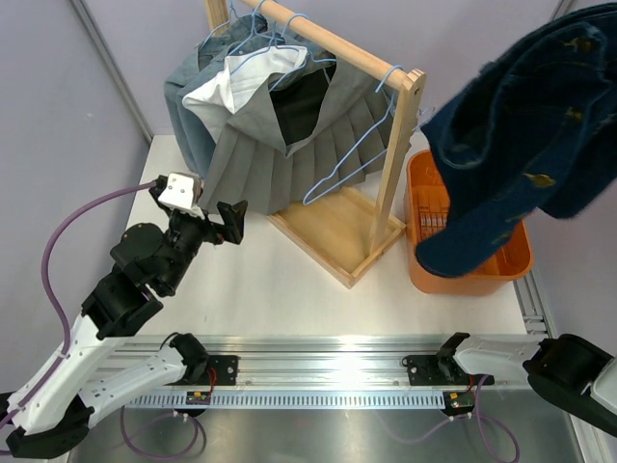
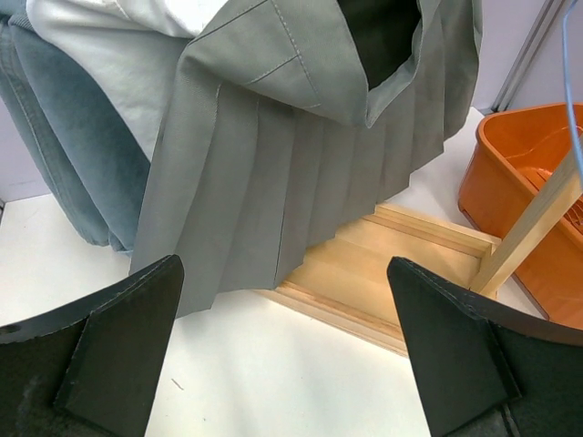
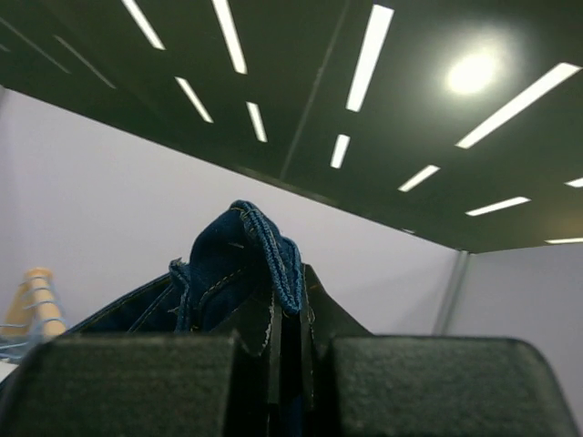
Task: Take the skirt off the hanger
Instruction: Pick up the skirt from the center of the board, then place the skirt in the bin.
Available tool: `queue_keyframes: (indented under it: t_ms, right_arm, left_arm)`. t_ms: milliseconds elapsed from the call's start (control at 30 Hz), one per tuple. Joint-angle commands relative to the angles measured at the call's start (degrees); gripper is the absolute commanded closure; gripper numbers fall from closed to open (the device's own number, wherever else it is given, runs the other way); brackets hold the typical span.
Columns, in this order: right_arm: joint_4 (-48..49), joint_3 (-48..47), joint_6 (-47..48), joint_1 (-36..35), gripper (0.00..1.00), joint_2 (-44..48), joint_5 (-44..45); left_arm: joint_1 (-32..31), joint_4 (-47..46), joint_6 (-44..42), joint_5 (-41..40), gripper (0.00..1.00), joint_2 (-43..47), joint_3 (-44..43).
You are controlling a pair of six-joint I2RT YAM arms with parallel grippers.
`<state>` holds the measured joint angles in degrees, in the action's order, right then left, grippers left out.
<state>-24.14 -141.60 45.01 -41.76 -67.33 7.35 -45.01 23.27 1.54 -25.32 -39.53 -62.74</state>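
- The denim skirt (image 1: 511, 145) is clamped at a stitched edge in the closed right end effector (image 3: 290, 314) and held high above the orange basket (image 1: 421, 193).
- Lowering into the basket before release is advised, so the fabric is not draped over the rim.
- Dark blue denim, bunched and limp, is noted.
- The left end effector (image 2: 284, 300) is held wide open, empty.

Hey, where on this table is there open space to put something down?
Bare tabletop runs between the wooden rack base and the near rail, left of the orange basket. Crowded: around the grey pleated skirt by the left gripper, and the basket, overhung by the blue denim garment.
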Motion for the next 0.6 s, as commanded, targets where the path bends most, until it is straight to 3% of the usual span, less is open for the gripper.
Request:
queue_keyframes:
  t_ms: [0, 400, 567]
  right_arm:
    - [6.9, 0.0, 9.2, 0.4, 1.0, -0.5, 6.5]
    - [9.5, 14.2, 13.0, 3.2, 1.0, 2.2, 18.1]
    - [6.6, 23.0, 4.5, 12.9, 1.0, 4.1, 17.2]
  left_arm:
    - [0.1, -4.5, -1.2, 1.5, 0.01, -0.8, -2.6]
    - [0.1, -4.4, -0.9, 5.1, 0.01, -0.8, -2.3]
    - [0.1, -4.6, 0.0, 5.8, 0.01, 0.8, -0.7]
